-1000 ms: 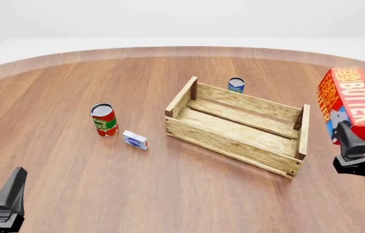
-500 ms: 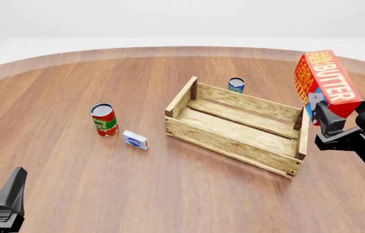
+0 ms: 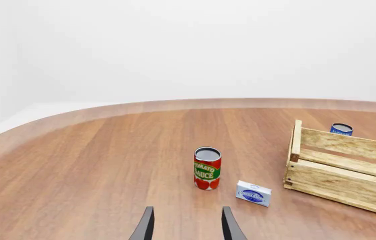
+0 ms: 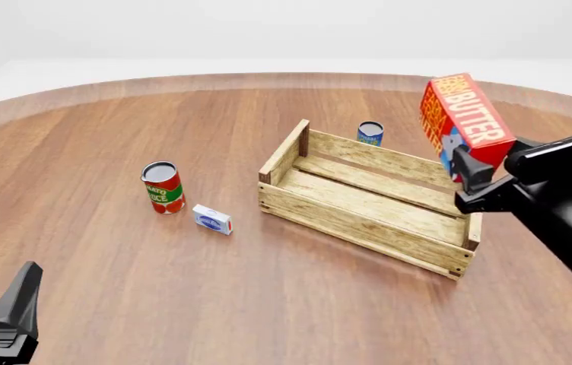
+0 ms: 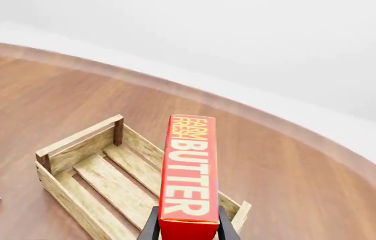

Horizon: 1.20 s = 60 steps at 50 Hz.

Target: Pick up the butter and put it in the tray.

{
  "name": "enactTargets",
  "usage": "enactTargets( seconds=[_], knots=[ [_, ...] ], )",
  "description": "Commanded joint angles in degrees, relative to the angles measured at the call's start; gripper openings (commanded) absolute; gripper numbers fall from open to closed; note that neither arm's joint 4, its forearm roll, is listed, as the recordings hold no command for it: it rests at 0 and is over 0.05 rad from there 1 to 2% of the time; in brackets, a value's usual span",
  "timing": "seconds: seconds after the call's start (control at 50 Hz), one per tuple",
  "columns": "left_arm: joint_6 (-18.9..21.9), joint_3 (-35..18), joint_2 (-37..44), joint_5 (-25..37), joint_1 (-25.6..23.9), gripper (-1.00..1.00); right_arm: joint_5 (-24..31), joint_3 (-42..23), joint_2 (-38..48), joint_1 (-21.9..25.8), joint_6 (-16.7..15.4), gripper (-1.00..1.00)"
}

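You are carrying the butter (image 4: 465,115), clamped in the right gripper (image 4: 462,169), over the tray's (image 4: 355,222) right end; next, lower and release.

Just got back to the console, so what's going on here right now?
The right gripper holds the red-orange BUTTER carton in the air, tilted, above the right end of the light wooden slatted tray. The carton is not in the tray yet. The left gripper is open and idle, back from the red tomato sauce can and small white-blue box.
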Motion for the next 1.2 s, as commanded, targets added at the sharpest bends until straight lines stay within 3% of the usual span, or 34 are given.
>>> enactTargets(
  seconds=[0.02,0.54,1.2],
  knots=[
    [0.00,0.00,0.00,0.00,0.00,1.00,-3.20,-2.48,5.16,1.70,1.05,-1.00],
    [0.00,0.00,0.00,0.00,0.00,1.00,-9.50,-6.69,18.74,3.99,2.14,-1.00],
    [0.00,0.00,0.00,0.00,0.00,1.00,-13.73,-8.41,27.26,4.86,3.17,-1.00]
  ],
)
